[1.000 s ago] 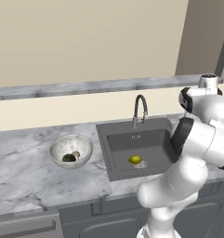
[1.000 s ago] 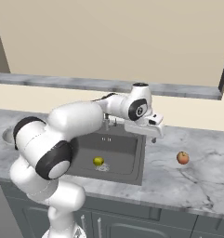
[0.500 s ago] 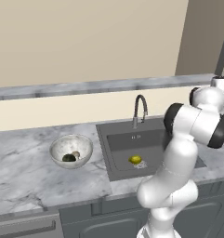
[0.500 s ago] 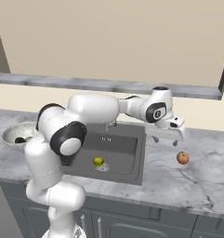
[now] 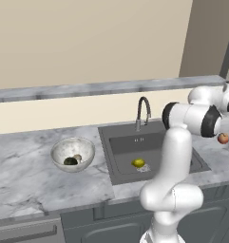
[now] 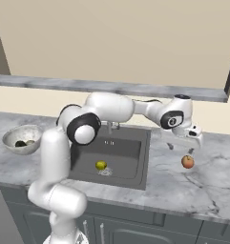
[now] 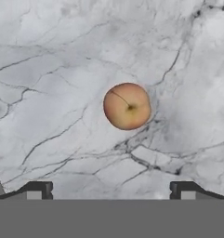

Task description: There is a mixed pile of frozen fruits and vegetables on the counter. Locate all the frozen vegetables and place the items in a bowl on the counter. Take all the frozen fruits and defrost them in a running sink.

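My fingers (image 6: pixel 182 147) stand wide apart, holding nothing, above the apple (image 7: pixel 127 106), which lies on the marble surface (image 7: pixel 53 69) between and ahead of them. The lemon (image 6: pixel 101 165) rests in the sink (image 6: pixel 135 169).

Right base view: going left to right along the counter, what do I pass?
bowl → yellow-green fruit lying in the sink → open claw above the counter → reddish apple-like fruit
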Controlling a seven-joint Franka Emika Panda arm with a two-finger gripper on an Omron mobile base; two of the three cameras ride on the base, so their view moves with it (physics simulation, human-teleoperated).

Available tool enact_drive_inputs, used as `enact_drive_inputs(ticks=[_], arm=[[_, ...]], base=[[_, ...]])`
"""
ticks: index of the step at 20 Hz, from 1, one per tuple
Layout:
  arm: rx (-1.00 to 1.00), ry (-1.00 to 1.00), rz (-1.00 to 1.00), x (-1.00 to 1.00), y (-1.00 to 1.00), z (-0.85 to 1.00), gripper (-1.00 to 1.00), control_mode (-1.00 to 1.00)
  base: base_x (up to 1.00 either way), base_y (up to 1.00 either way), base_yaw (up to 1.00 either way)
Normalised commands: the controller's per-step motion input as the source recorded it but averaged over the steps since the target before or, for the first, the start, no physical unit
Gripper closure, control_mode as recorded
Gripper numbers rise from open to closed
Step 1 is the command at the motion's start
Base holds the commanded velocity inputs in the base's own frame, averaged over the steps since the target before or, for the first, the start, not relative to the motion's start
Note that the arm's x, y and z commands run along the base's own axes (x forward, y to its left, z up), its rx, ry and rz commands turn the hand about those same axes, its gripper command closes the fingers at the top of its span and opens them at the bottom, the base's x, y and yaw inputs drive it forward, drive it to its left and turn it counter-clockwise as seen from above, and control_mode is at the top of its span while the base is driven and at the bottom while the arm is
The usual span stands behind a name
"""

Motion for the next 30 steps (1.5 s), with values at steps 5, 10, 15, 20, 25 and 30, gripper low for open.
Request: enact_drive_inputs(ticks=[5,10,15,20,25,30], arm=[[0.07,-0.01,0.08,0.37,-0.38,-0.29,-1.00,-1.00],[-0.04,0.00,0.13,0.13,-0.02,-0.40,-1.00,-1.00],[-0.10,0.00,0.13,0.09,0.00,-0.58,-1.00,-1.00],[-0.07,0.00,0.10,-0.10,0.16,-0.52,-1.00,-1.00],[0.02,0.03,0.00,-0.09,0.06,-0.38,-1.00,-1.00],[0.02,0.01,0.00,0.00,0.00,-0.20,1.00,-1.00]], base=[[0.00,0.00,0.00],[0.00,0.00,0.00],[0.00,0.00,0.00],[0.00,0.00,0.00],[0.00,0.00,0.00],[0.00,0.00,0.00]])
